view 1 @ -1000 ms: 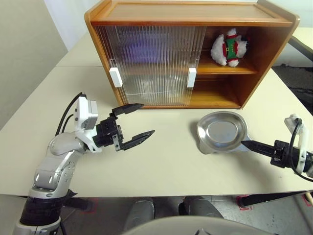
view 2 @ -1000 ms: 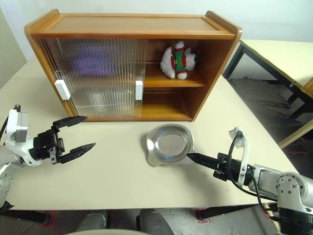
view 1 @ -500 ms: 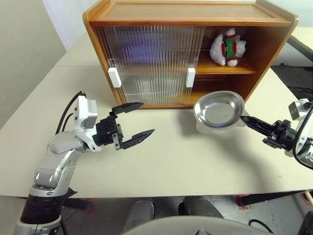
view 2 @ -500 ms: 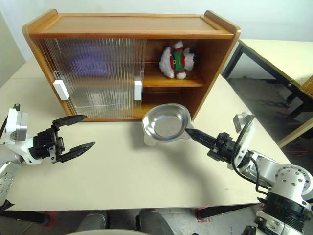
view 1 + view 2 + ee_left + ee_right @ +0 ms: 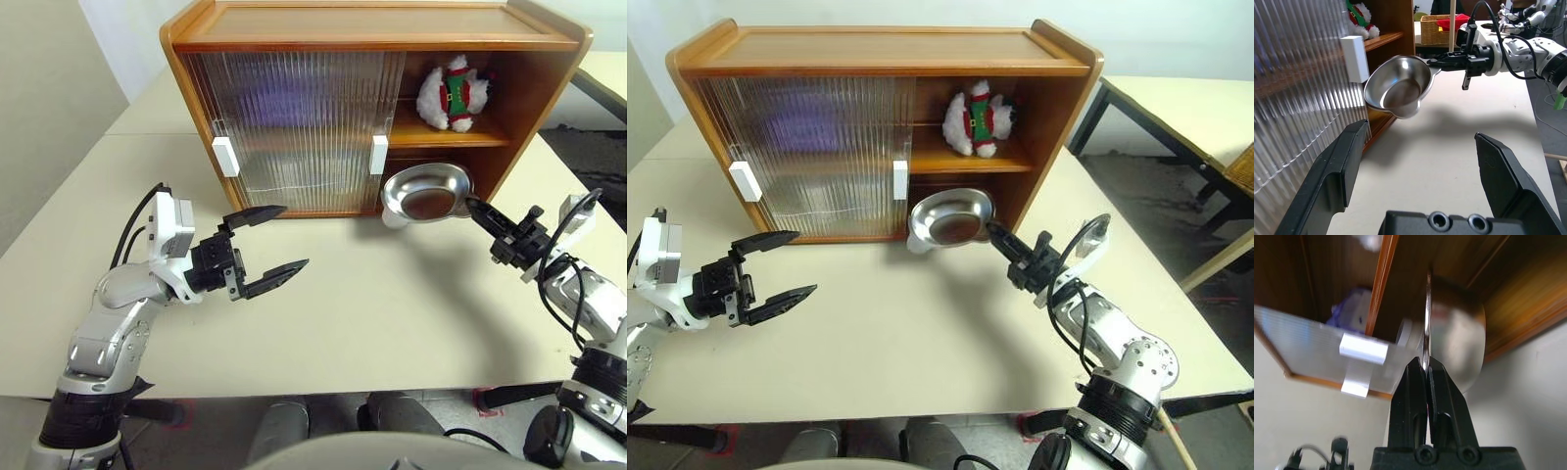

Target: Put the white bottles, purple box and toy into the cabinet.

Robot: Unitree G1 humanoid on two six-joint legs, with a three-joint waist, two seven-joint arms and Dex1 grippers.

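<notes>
Right wrist view reveals the purple box (image 5: 1349,313) inside the cabinet (image 5: 1382,284).

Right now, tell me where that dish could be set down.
Free: the lower shelf of the cabinet, below the toy, and the tabletop between both grippers. Crowded: the upper shelf beside the toy. The right gripper holds the dish.

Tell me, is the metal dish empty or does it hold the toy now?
Empty. The dish shows a bare shiny inside, gripped by the right tool; the toy sits on the cabinet's upper shelf.
</notes>
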